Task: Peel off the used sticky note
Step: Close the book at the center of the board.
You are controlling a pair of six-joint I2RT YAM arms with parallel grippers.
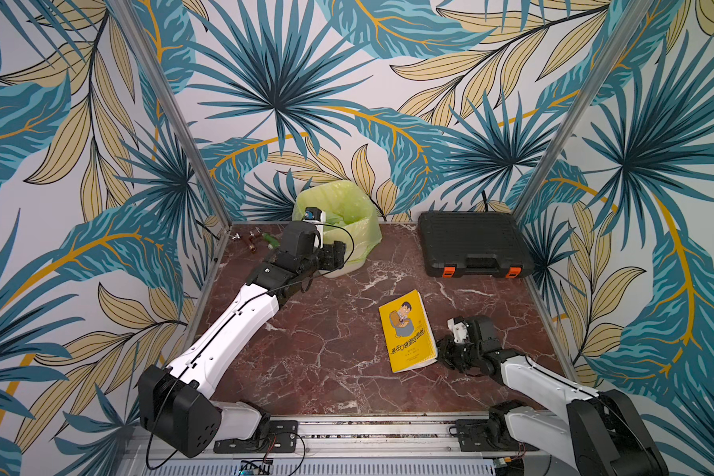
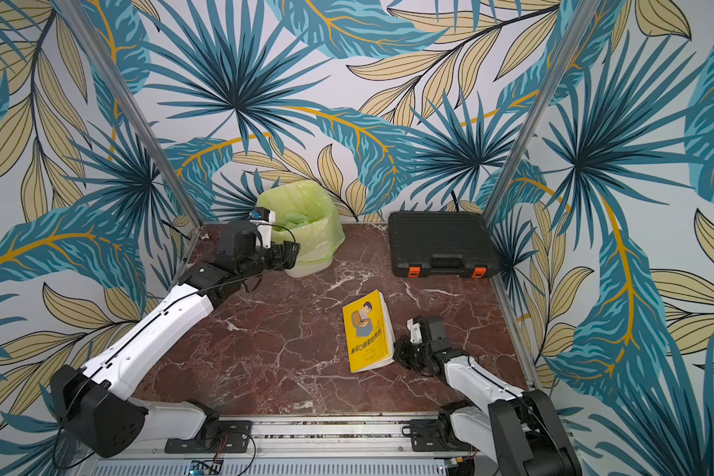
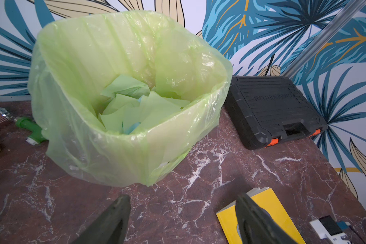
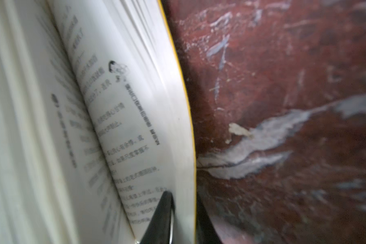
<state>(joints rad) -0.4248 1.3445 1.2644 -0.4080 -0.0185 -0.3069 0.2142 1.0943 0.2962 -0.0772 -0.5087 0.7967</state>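
Observation:
A yellow book (image 1: 407, 329) lies on the marble table, right of centre. My right gripper (image 1: 444, 354) is at its near right corner. In the right wrist view one finger lies on a printed page (image 4: 135, 105), the other outside the yellow cover; the right gripper (image 4: 183, 198) is open around that sheaf. No sticky note shows on the book. Several green notes (image 3: 135, 105) lie in the green-lined bin (image 3: 93, 158). My left gripper (image 3: 182, 196) is open and empty, just short of the bin (image 1: 343, 206).
A black tool case (image 1: 473, 243) with orange latches sits at the back right. Small pipe fittings (image 1: 252, 239) lie at the back left beside the bin. Patterned walls and metal posts close in three sides.

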